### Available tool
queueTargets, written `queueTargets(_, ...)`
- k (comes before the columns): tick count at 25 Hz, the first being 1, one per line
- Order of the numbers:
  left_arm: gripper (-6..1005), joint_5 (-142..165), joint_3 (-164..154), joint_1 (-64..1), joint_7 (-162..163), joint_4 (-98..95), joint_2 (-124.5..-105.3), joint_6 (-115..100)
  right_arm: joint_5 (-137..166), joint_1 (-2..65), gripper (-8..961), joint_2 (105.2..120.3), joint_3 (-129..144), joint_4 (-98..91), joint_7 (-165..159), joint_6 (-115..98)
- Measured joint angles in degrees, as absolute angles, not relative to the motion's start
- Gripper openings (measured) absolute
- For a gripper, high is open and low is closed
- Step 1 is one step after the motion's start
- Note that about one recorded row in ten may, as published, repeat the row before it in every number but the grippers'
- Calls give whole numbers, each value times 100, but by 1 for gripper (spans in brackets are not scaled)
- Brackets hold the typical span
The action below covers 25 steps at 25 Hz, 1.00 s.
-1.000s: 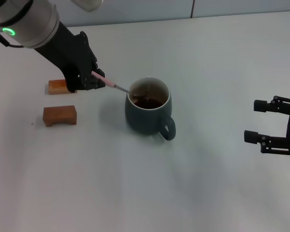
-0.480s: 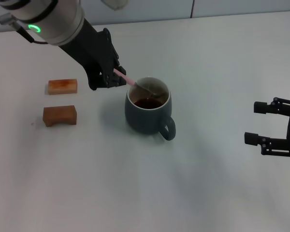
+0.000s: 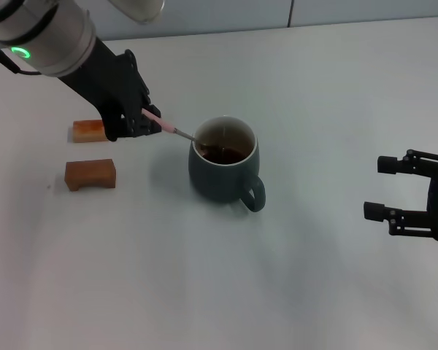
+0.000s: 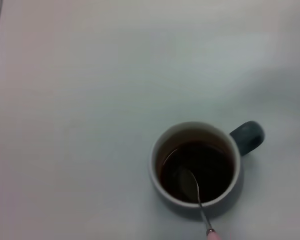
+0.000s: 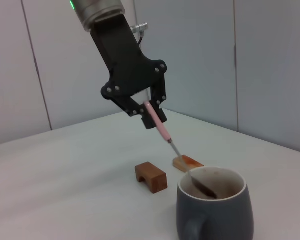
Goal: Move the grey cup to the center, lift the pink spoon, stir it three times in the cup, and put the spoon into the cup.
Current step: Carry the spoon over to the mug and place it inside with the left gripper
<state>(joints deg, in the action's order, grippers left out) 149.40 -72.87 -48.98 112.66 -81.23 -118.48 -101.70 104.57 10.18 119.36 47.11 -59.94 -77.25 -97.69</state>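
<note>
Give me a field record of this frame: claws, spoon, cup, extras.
left claw: shut on the pink spoon, holding its handle end
pink spoon: slanted, bowl dipped in the cup's dark liquid
grey cup: upright on the table, handle toward the robot
right claw: open, empty, apart from the cup on the robot's right
wooden blocks: two, on the robot's left

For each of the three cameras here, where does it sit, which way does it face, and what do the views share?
Head view: above, looking forward and down at the table; left claw holds the pink spoon in the grey cup; right claw open, parked at the right.
Left wrist view: looks straight down into the cup; no claw shows.
Right wrist view: low, looking across at the left claw; own claw unseen.
Shared: cup and spoon in all three; two wooden blocks in head and right wrist views.
</note>
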Motion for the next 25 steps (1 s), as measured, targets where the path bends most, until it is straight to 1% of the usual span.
queueTargets(13, 135, 14654, -7481, -5186, 11276, -8008, -11908, -9972, 10459, 1025, 792, 11928, 4711, -5967, -7725, -9763)
queueTargets(18, 135, 14540, -7587, -5114, 11301, -8011, -11908, -10094, 10470, 1039, 793, 11926, 4711, -5967, -7726, -9763)
queueTargets(25, 135, 14789, -7412, -4918, 11307, -8060, -11852, -10123, 10484, 1048, 794, 11926, 4712, -5958, -7725, -9755)
